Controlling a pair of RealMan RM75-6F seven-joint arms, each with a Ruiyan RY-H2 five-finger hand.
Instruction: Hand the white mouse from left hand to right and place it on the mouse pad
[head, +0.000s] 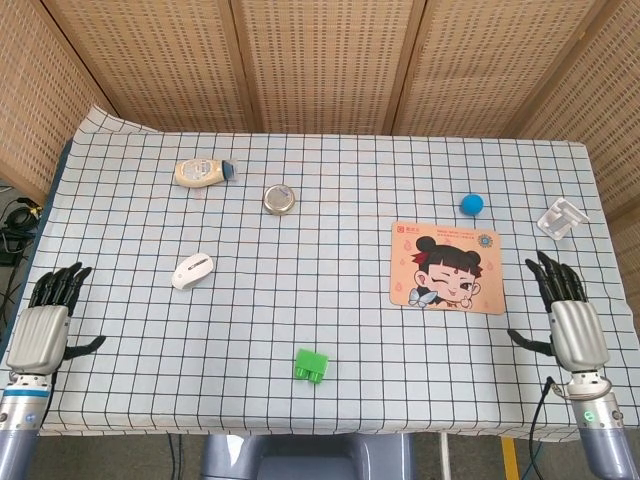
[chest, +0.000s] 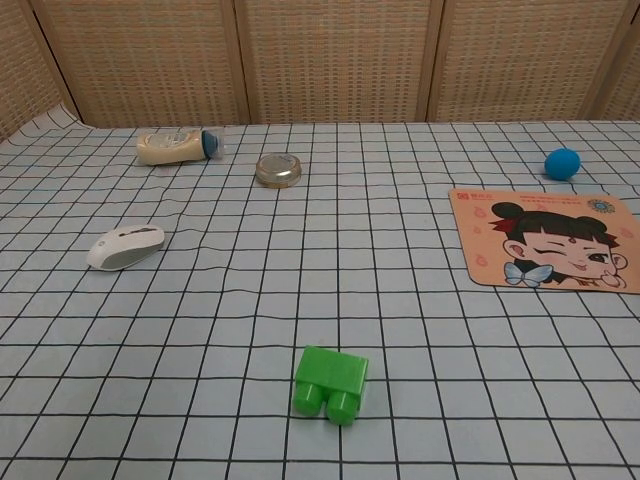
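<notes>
Both hands idle, mouse untouched on the cloth.
Left hand and right hand lie spread, holding nothing, at the near table corners. Mouse sits left of centre, well apart from the pad; likely light, rigid, smooth-shelled, best gripped across its flanks.

The white mouse lies flat, left of centre in the head view. The mouse pad, orange with a cartoon girl's winking face, lies flat at centre right.

white mouse, mouse pad, green block
</notes>
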